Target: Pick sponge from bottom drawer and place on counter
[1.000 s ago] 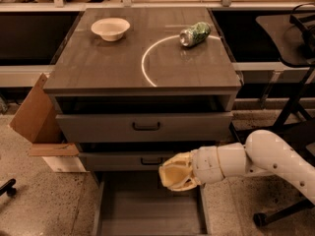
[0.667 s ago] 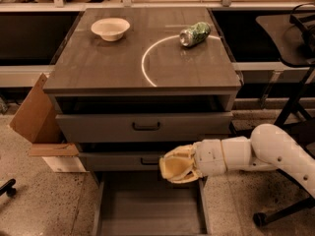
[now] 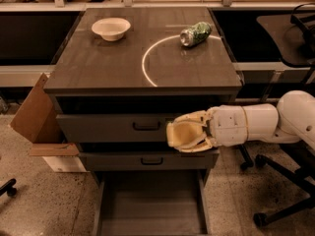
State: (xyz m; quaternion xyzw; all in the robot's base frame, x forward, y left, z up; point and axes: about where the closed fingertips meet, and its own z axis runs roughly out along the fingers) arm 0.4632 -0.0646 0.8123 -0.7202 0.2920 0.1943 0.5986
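My gripper [image 3: 186,133] hangs in front of the two upper drawers, right of centre, above the open bottom drawer [image 3: 152,205]. Its pale padded jaws are closed around a yellow block, the sponge [image 3: 183,132], which is mostly wrapped by them. The drawer's flat grey floor shows nothing lying on it. The counter [image 3: 108,63], dark with a thin white arc, lies above and behind the gripper. My white arm reaches in from the right.
A white bowl [image 3: 110,28] and a crushed green can [image 3: 195,34] sit at the back of the counter. A cardboard box [image 3: 34,114] stands left of the cabinet. Office chair legs [image 3: 285,200] are on the floor at the right. The upper drawers are shut.
The gripper has risen from just above the bottom drawer to the level of the top drawer front, carrying the yellow block. Nothing else has moved.
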